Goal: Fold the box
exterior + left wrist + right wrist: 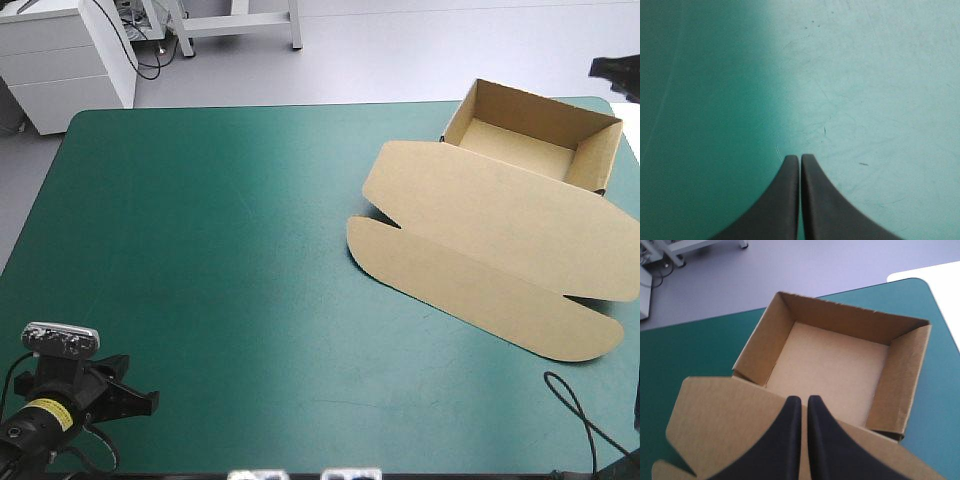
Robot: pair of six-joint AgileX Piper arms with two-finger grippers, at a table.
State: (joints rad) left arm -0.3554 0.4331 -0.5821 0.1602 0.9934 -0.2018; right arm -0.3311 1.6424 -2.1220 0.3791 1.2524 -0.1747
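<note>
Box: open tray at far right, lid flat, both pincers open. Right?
No: left pincer and right pincer are both shut, each one pointed arch in its wrist view. The box is an open tray at the far right, lid flat.

- Floor: pale grey, smooth, beyond the table's far edge.
- Cabinet: white, drawer fronts, past the far left corner.
- Frame: white legs on the floor beside the cabinet; dark cables at its foot.
- Table: teal-green cover, rounded corners, soft sheen near the middle.
</note>
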